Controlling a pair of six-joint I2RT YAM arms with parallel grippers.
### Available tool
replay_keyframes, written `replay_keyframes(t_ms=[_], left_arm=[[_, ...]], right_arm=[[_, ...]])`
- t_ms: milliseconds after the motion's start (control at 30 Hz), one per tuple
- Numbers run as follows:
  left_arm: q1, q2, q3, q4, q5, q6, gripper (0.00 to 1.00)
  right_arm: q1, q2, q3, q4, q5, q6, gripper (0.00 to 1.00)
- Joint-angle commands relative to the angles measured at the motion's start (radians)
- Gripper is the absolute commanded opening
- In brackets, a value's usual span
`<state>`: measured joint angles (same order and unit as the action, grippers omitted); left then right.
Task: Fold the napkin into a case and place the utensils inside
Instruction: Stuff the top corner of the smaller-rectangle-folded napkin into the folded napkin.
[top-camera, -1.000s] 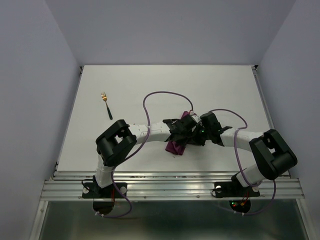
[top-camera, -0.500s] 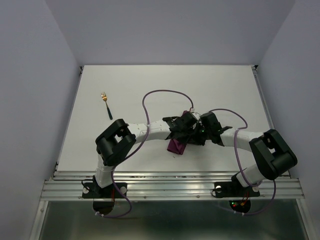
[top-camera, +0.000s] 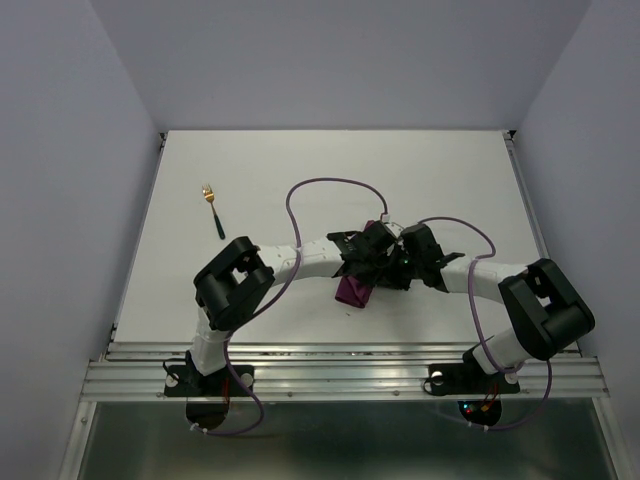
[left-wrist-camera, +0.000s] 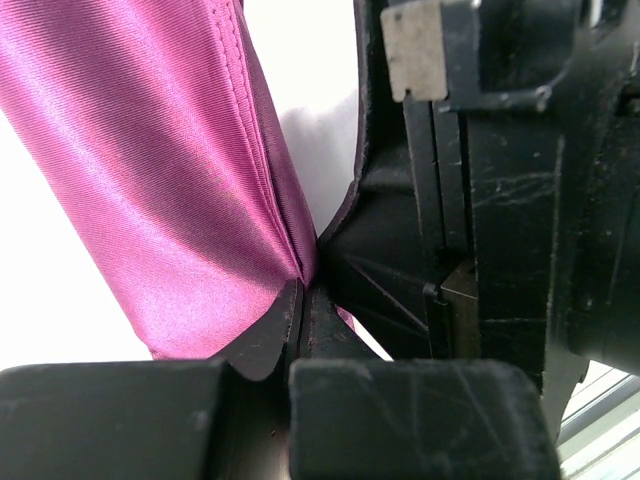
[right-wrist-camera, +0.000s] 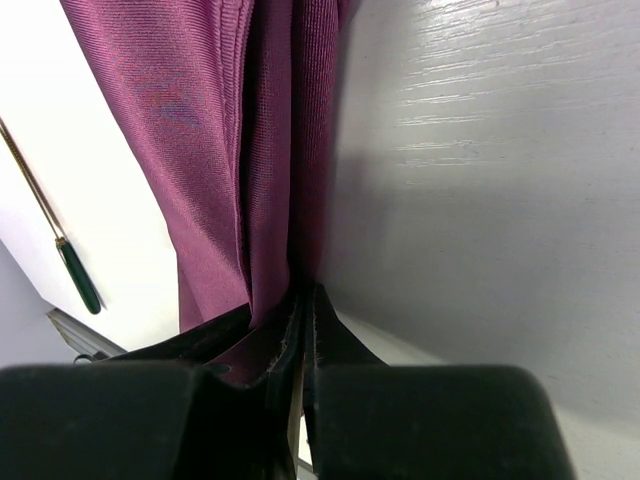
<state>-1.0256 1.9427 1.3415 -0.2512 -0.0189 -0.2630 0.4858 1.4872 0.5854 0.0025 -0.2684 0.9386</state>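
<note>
The plum-purple napkin (top-camera: 352, 291) hangs bunched between the two arms at the middle of the table, with a corner poking out behind them (top-camera: 373, 227). My left gripper (top-camera: 374, 256) is shut on a fold of the napkin (left-wrist-camera: 170, 180), its jaws pinched together at the cloth's edge (left-wrist-camera: 301, 292). Close beside it, my right gripper (top-camera: 396, 262) is also shut on the napkin (right-wrist-camera: 245, 150), with layered folds running into its closed jaws (right-wrist-camera: 304, 305). The gold-headed fork (top-camera: 211, 208) lies far left on the table. A utensil's dark handle (right-wrist-camera: 78, 276) shows in the right wrist view. The knife is not visible.
The right gripper's black body (left-wrist-camera: 500, 200) fills the right side of the left wrist view, almost touching the left fingers. Purple cables (top-camera: 330, 186) loop above both arms. White walls (top-camera: 100, 150) stand at the table's sides and back.
The left gripper has shifted slightly toward the back of the table, and the hanging napkin bunch has drawn in narrower. Both grips have held.
</note>
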Motion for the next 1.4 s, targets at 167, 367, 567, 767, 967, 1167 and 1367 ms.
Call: replay_keyframes(t_ms=[167,367,567,767,967,1167,1367], left_arm=[[-0.001,-0.031,0.036,0.001,0.013,0.007,0.13],[-0.001,-0.057,0.028,0.003,0.051,0.008,0.23],[0.001,-0.06,0.038,0.004,0.059,0.002,0.34],[0.005,-0.048,0.048,0.017,0.059,-0.016,0.33],[0.009,-0.027,0.048,0.02,0.057,-0.019,0.12],[0.019,-0.016,0.067,0.027,0.057,-0.027,0.0],[0.028,0.009,0.1,0.029,0.059,-0.035,0.0]], right_arm=[[0.008,-0.064,0.013,-0.034,0.063,-0.003,0.1],[0.008,-0.142,0.039,-0.136,0.204,-0.017,0.24],[0.008,-0.205,0.057,-0.196,0.264,-0.015,0.35],[0.008,-0.264,0.063,-0.272,0.379,-0.003,0.37],[-0.01,-0.318,0.045,-0.338,0.471,0.028,0.4],[-0.021,-0.331,0.031,-0.358,0.477,0.034,0.4],[-0.021,-0.262,0.042,-0.305,0.355,-0.024,0.35]])
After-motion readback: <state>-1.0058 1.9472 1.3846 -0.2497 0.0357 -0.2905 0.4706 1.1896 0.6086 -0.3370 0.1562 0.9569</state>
